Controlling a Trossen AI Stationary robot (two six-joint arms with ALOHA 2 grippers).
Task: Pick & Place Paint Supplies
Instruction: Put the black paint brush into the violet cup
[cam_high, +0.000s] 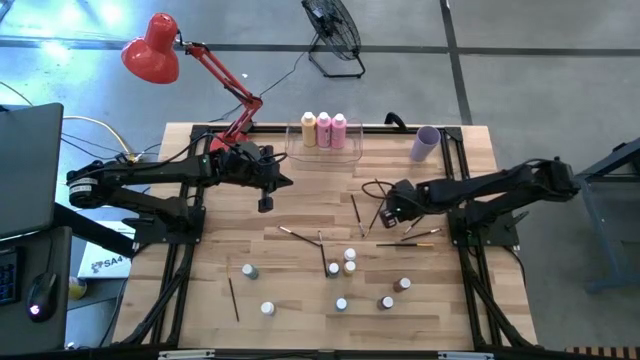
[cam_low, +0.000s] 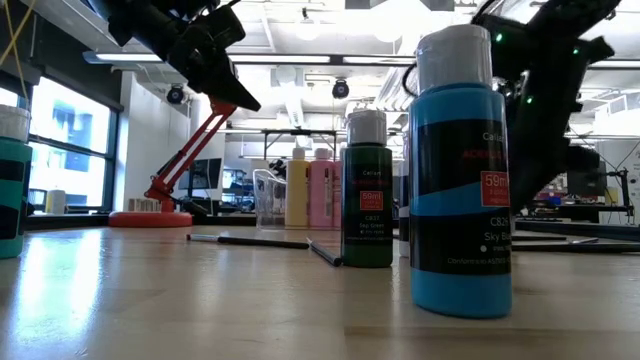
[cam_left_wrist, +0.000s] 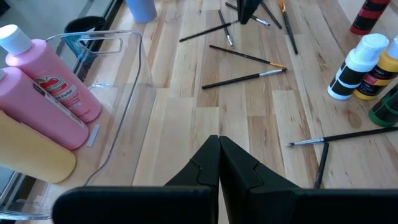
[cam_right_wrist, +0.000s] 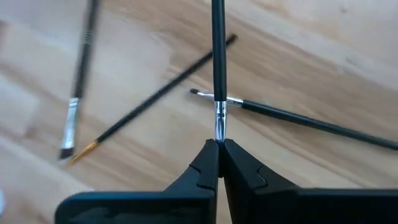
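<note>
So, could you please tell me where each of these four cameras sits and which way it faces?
High: overhead, straight down on the table; both arms show.
Low: table height, level past the blue bottle; arms hang above.
Left wrist: behind the shut left gripper, facing across the table to the paintbrushes.
Right wrist: behind the right gripper, jaws shut on a paintbrush.
Shared: high and left wrist both show the pink bottles.
</note>
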